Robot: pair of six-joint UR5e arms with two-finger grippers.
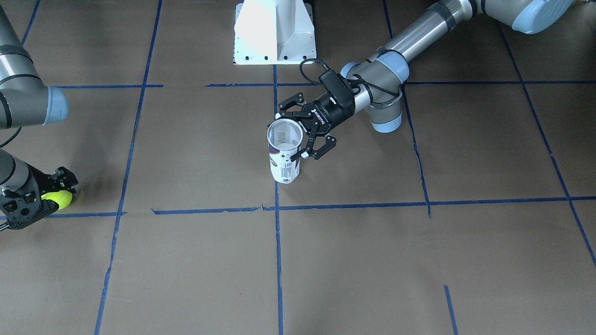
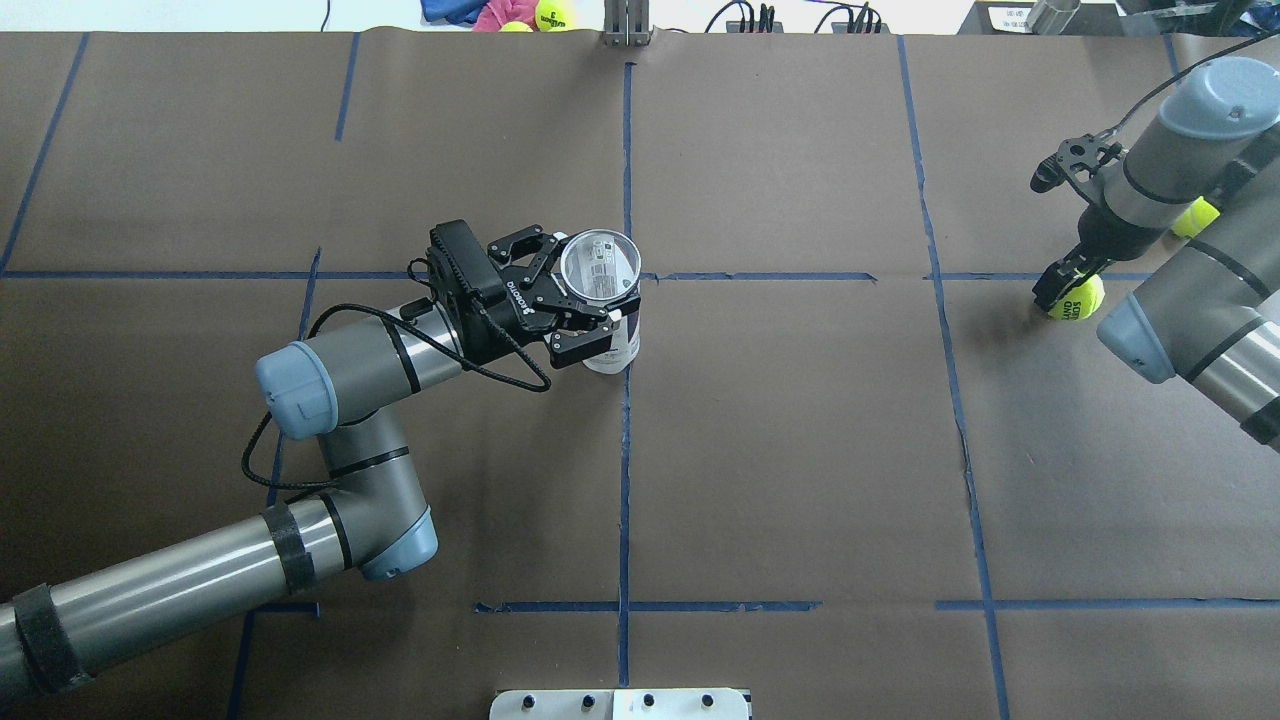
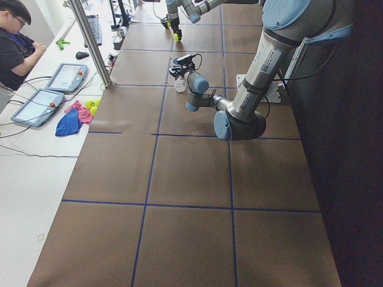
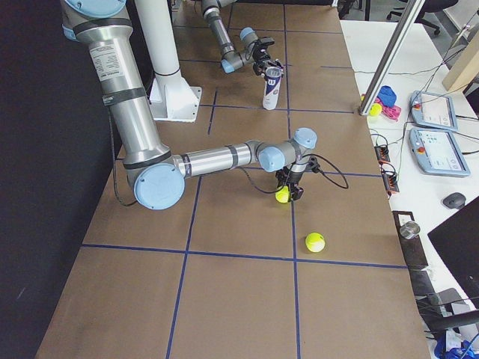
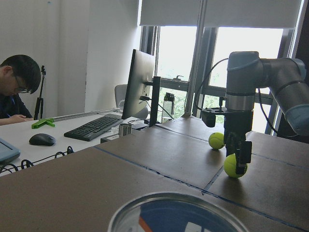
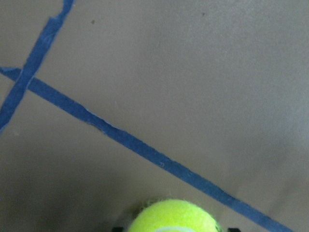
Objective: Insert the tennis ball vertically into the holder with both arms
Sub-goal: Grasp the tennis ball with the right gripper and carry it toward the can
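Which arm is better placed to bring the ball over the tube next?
Right. The right gripper is closing around the tennis ball; the left gripper is occupied holding the upright holder, its open mouth facing up.

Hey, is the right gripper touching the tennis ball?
Not yet touching. In the front-facing view the right gripper has its jaws still open on both sides of the tennis ball.

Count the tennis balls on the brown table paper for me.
2. One tennis ball sits between the right hand's open jaws; a second ball lies loose nearby. The right arm could hide more.
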